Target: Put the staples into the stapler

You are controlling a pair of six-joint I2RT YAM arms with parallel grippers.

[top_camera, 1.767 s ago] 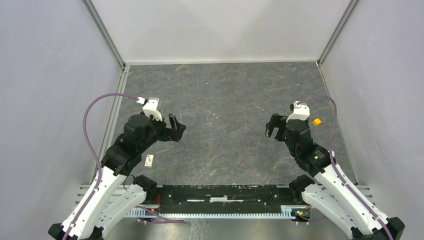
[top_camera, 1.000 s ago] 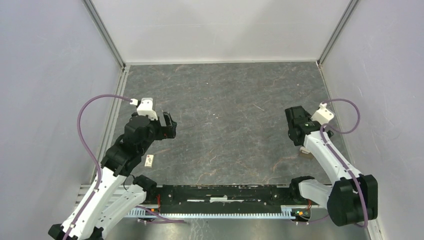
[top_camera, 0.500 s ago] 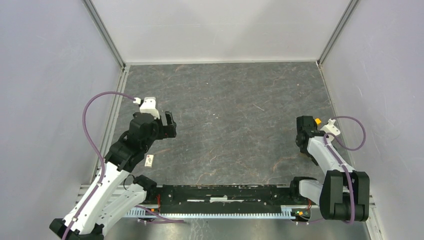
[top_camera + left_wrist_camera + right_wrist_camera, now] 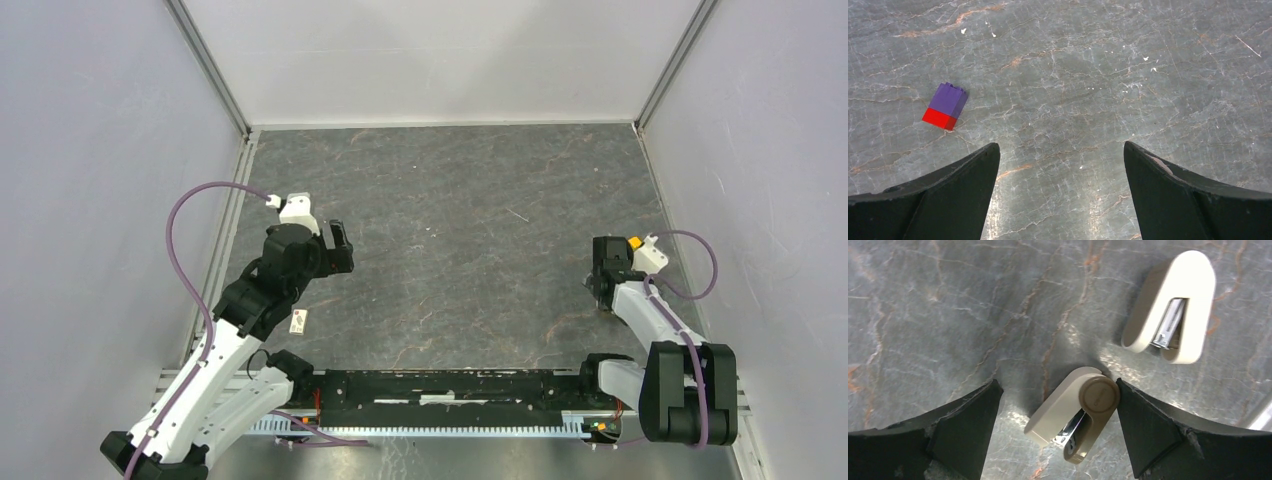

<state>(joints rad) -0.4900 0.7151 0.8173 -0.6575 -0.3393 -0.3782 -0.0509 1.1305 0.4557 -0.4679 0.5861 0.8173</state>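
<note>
Hazards, from the left side across. The staples [image 4: 298, 321], a small white printed box, lie near the table's [image 4: 450, 180] left edge toward its near side. They are just beside the left arm's forearm and on the near side of the left gripper [image 4: 1060, 146]. A sweep of that forearm could shove the box away, and the left wrist camera does not see it at all. That camera shows instead a purple-and-red block [image 4: 945, 106] ahead of the fingers, an unrelated item that could be taken by mistake. The box is also well apart from the stapler, on the opposite side of the table. On the right, the stapler [image 4: 1075, 420] lies between the fingers of the right gripper [image 4: 1058, 385]. It sits skewed to them, its round end touching or almost touching one finger [image 4: 1148, 435], so closing at this angle would likely twist it or squeeze it out. A second beige stapler body [image 4: 1168, 307] lies just beyond, apart from the first. I cannot tell whether it is another stapler or a detached part, so the two may be confused. The yellow cube [image 4: 633, 242] sits just beside the right wrist, near the table's right edge, and could be bumped. Pose: the left arm reaches forward and inward, its gripper released, jaws spread wide over bare table, holding nothing. The right arm is folded tightly back near the right edge, its gripper pointing down, jaws spread wide, gripping nothing.
</note>
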